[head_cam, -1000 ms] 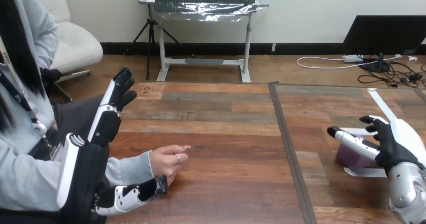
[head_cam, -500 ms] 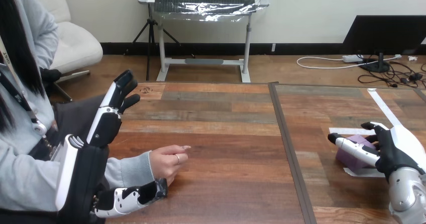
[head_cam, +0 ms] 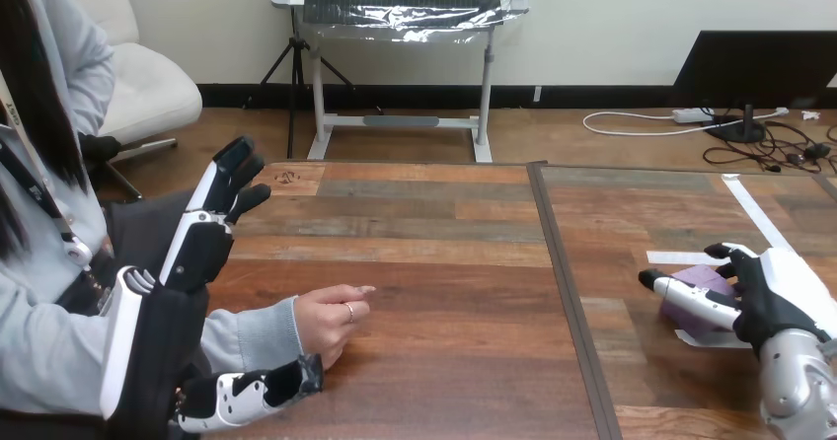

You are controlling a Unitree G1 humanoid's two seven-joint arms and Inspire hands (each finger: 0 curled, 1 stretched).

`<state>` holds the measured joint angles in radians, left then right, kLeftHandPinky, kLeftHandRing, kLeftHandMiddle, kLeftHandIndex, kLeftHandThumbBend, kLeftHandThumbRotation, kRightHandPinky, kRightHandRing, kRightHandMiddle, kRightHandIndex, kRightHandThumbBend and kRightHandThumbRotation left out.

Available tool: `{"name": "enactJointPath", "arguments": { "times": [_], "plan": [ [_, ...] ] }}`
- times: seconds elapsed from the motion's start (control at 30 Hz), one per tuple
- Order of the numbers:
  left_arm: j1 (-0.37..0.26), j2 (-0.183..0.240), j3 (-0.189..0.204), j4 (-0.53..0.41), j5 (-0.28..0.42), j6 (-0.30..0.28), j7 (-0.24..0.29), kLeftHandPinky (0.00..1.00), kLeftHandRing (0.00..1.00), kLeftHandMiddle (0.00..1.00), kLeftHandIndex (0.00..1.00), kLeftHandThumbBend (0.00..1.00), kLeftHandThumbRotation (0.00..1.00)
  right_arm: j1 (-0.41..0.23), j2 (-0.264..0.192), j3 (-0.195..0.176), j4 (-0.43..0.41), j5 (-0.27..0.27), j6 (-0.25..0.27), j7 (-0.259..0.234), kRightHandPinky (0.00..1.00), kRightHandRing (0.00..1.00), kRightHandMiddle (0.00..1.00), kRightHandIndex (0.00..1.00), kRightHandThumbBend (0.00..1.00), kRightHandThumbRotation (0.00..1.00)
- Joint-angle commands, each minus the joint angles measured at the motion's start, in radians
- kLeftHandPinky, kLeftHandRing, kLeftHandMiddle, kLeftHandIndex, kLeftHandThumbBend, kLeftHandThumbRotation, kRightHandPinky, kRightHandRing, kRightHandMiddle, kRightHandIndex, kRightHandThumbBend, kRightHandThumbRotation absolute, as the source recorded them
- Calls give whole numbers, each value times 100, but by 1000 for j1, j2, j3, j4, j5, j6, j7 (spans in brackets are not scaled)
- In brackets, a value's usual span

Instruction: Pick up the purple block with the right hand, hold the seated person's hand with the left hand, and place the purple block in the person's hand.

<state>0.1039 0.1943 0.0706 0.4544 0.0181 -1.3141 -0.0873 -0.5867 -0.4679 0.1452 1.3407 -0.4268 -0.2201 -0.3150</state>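
Observation:
The purple block [head_cam: 697, 284] rests on the table at the far right, over white tape marks. My right hand [head_cam: 775, 297] wraps it: the thumb lies along its near side and the fingers [head_cam: 735, 254] curl over its far side. The person's hand [head_cam: 331, 317] rests loosely curled on the table at the lower left. Beside it my left hand [head_cam: 163, 331] stands raised, fingers [head_cam: 212, 213] straight and pointing away from me. Its thumb reaches along the table just below the person's sleeve cuff, and I cannot tell whether they touch.
A dark seam [head_cam: 563, 262] divides the two tabletops down the middle. White tape strips [head_cam: 755, 213] lie on the right tabletop near the block. The person sits at the left edge, forearm stretched onto the table.
My right hand has drawn slightly nearer and lower, closing round the purple block. My left hand has barely moved. The person's hand has stayed put.

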Motion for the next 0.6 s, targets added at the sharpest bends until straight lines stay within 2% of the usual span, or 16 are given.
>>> {"name": "enactJointPath", "arguments": {
  "times": [0.0, 0.2, 0.33, 0.47, 0.5, 0.57],
  "plan": [
    [-21, 17, -10, -61, -14, -8, -7, 85, 92, 95, 93, 100, 67, -19, 34, 24, 3, -14, 34, 9, 73, 85, 86, 87, 95, 75],
    [-8, 11, -14, -89, -24, 5, -11, 84, 92, 95, 93, 100, 67, -17, 44, 51, 5, -42, 59, -16, 73, 85, 86, 87, 95, 75],
    [-2, 12, -18, -101, -29, 9, -13, 84, 92, 95, 93, 100, 67, -14, 52, 73, 7, -67, 81, -54, 72, 83, 85, 86, 94, 72],
    [6, 11, -24, -115, -39, 14, -13, 84, 92, 95, 93, 100, 68, -13, 63, 115, 11, -114, 122, -123, 63, 73, 76, 81, 94, 63],
    [9, 11, -29, -119, -45, 15, -14, 84, 92, 95, 93, 100, 67, -12, 67, 133, 12, -136, 136, -159, 61, 71, 74, 80, 94, 61],
    [12, 12, -33, -125, -52, 17, -16, 84, 92, 96, 93, 100, 67, -11, 71, 152, 14, -159, 152, -199, 49, 58, 62, 73, 94, 55]
  ]
}}
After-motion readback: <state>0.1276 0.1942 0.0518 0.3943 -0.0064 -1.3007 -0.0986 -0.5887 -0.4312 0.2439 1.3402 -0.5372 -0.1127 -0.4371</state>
